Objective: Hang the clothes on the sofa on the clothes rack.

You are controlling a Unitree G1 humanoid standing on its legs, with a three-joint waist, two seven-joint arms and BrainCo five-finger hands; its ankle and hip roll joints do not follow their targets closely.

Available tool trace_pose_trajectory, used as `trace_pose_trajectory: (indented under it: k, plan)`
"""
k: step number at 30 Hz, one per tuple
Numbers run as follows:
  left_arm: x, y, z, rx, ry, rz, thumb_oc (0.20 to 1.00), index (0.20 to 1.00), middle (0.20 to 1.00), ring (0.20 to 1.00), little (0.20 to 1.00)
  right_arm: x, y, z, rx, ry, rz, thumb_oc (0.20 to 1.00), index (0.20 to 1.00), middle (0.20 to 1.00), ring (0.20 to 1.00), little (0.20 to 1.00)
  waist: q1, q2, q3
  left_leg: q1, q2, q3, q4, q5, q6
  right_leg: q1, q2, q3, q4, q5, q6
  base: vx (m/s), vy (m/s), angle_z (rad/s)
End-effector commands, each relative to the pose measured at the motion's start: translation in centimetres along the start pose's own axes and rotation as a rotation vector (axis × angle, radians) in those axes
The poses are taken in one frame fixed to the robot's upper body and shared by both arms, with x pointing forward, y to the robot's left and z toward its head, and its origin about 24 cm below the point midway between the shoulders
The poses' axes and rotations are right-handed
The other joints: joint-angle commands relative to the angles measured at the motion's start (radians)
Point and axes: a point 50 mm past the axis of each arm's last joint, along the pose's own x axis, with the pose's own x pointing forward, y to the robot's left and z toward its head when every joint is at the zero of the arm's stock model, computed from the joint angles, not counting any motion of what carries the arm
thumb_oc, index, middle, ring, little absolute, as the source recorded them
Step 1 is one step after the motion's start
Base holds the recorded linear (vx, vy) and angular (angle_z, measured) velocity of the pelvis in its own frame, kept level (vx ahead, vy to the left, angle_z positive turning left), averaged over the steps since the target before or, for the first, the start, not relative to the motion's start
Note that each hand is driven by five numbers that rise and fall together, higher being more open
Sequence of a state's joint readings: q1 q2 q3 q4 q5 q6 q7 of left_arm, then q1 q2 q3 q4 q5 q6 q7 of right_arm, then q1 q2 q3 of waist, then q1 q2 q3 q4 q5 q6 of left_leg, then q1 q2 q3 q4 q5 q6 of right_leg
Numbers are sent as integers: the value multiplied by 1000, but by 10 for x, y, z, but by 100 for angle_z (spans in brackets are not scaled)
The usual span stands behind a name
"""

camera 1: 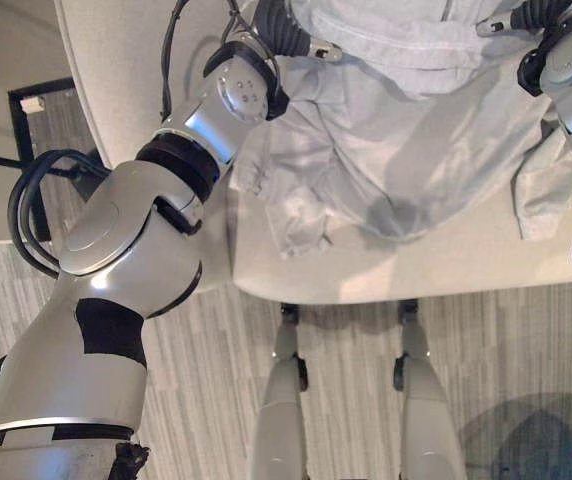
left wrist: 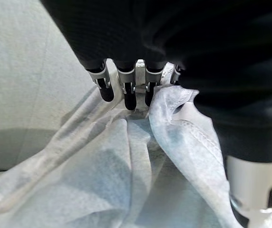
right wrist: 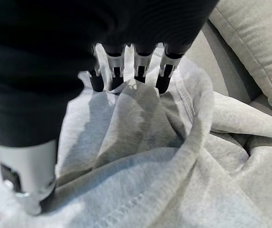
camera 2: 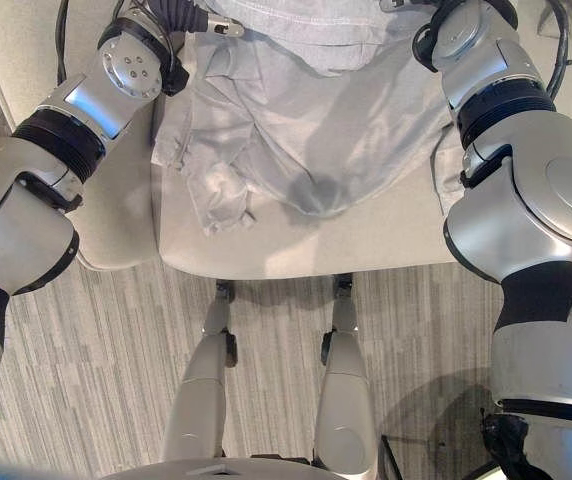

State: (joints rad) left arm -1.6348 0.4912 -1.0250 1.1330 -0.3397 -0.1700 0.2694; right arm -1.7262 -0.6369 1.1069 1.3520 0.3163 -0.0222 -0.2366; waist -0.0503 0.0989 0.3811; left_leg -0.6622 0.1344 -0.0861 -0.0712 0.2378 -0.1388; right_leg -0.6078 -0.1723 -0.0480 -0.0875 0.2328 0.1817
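Observation:
A light grey sweatshirt (camera 1: pixel 396 150) lies crumpled on the pale sofa seat (camera 1: pixel 446 265), one sleeve trailing toward the seat's front edge. My left hand (camera 1: pixel 284 25) rests on its far left part; in the left wrist view its fingers (left wrist: pixel 131 92) curl down into the cloth (left wrist: pixel 126 171), with a hemmed fold bunched against them. My right hand (camera 2: pixel 436 18) is on the far right part; its fingers (right wrist: pixel 140 71) dig into gathered fabric (right wrist: pixel 140 142) beside a stitched hem.
The back cushion (right wrist: pixel 255 42) rises behind the sweatshirt. A second seat section (camera 2: pixel 116 230) adjoins on the left. Striped grey carpet (camera 1: pixel 206 380) lies in front of the sofa, and a black-edged panel (camera 1: pixel 26 110) stands at the far left.

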Motion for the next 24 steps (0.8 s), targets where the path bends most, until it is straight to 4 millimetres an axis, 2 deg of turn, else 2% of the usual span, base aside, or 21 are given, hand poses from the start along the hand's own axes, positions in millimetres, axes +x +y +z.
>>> trace_pose_trajectory:
  k: [1, 9, 14, 15, 16, 17, 18, 19, 20, 24]
  plan:
    - [18, 47, 47, 27, -125, 141, 1000, 1000, 1000, 1000, 1000, 5, -17, 27, 26, -50, -28, 1000, 1000, 1000, 1000, 1000, 41, 11, 10, 71, 22, 14, -16, -20, -62, -45, 24, 42, 57, -57, 12, 0, 0, 0]
    - [19, 53, 48, 48, -123, 140, 1000, 1000, 1000, 1000, 1000, 3, -3, 45, 106, -118, 17, 1000, 1000, 1000, 1000, 1000, 26, -5, 8, 81, 28, 20, -16, -22, -61, -44, 30, 47, 58, -59, 9, 0, 0, 0]
    - [19, 49, 52, 58, -131, 128, 1000, 1000, 1000, 1000, 1000, 2, 1, 47, 138, -123, 34, 1000, 1000, 1000, 1000, 1000, 20, -10, 8, 84, 31, 21, -16, -24, -61, -45, 31, 49, 61, -61, 7, 0, 0, 0]
    - [20, 49, 53, 81, -132, 119, 796, 796, 796, 796, 796, 1, 4, 49, 158, -135, 49, 1000, 1000, 1000, 1000, 1000, 18, -13, 8, 86, 32, 20, -16, -24, -61, -46, 32, 50, 61, -60, 7, 0, 0, 0]
    - [20, 49, 54, 93, -134, 115, 385, 385, 385, 385, 385, 1, 6, 53, 174, -149, 58, 1000, 1000, 1000, 1000, 1000, 15, -16, 8, 86, 32, 21, -16, -24, -61, -47, 33, 52, 61, -58, 8, 0, 0, 0]
    - [20, 49, 54, 93, -134, 115, 200, 200, 200, 200, 200, 1, 6, 53, 174, -149, 58, 1000, 1000, 1000, 1000, 1000, 15, -16, 9, 86, 32, 22, -16, -24, -61, -47, 33, 52, 61, -58, 8, 0, 0, 0]
    - [20, 50, 54, 99, -133, 115, 200, 200, 200, 200, 200, 0, 7, 56, 186, -158, 67, 768, 768, 768, 768, 768, 14, -18, 9, 86, 33, 23, -16, -23, -61, -48, 33, 52, 59, -57, 8, -8, -1, -4]
    - [20, 52, 55, 105, -135, 114, 200, 200, 200, 200, 200, 0, 9, 58, 198, -169, 78, 429, 429, 429, 429, 429, 12, -20, 9, 86, 34, 24, -16, -23, -62, -48, 33, 52, 57, -55, 8, -18, 0, -6]
    - [20, 56, 53, 120, -130, 117, 200, 200, 200, 200, 200, -2, 11, 67, 232, -203, 94, 200, 200, 200, 200, 200, 9, -25, 9, 84, 34, 26, -16, -22, -63, -52, 34, 54, 56, -52, 9, -20, 5, -8]
    - [19, 62, 45, 139, -108, 125, 200, 200, 200, 200, 200, -4, 12, 80, 258, -257, 111, 200, 200, 200, 200, 200, 1, -34, 10, 83, 38, 31, -16, -20, -64, -56, 34, 56, 57, -50, 9, -14, 3, -6]
